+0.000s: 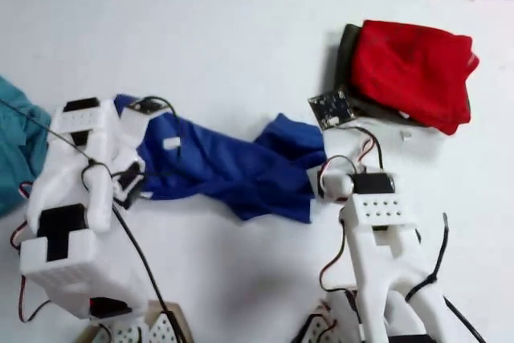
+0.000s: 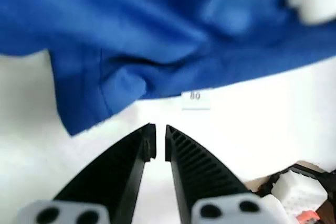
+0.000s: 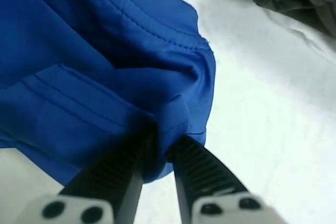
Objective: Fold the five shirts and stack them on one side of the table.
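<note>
the right gripper (image 3: 163, 142) pinches a fold at one end of the blue shirt (image 3: 105, 77). the left gripper (image 2: 157, 132) has its jaws nearly together and empty, just short of the other end. the shirt lies rumpled on the table (image 1: 241, 38), light and limp (it will likely sag), so hems or corners look best to take hold of. a folded red shirt (image 1: 414, 70) rests on a dark shirt (image 1: 347, 46).

Deep blue shirt (image 1: 233, 168), red shirt (image 1: 411, 70), teal shirt (image 1: 18, 142), white table (image 1: 201, 38), black fingers (image 2: 184, 166)
</note>
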{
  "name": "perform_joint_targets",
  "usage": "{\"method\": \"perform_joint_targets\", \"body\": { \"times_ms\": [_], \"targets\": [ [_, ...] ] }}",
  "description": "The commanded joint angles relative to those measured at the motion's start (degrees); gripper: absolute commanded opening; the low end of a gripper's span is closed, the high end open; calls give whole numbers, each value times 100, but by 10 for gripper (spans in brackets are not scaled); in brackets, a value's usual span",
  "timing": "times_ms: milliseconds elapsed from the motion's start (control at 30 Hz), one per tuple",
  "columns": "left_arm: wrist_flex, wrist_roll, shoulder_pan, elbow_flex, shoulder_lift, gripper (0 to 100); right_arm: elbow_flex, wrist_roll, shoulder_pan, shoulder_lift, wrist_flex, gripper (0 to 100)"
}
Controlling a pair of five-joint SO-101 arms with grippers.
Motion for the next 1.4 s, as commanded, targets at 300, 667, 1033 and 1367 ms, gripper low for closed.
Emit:
{"method": "perform_joint_targets", "body": {
  "times_ms": [300,667,1033,1367],
  "targets": [
    [-1002,457,-114,-400,-352,164,-9,-9,4,-259,-101,20],
    [-1741,668,-141,-154,571,140,-9,-9,4,-233,-101,20],
    [-809,-475,-158,1007,545,84,-9,-9,4,-224,-101,20],
    [-448,-1204,-114,1736,-1495,87,0,-9,4,-207,-180,20]
  ]
}}
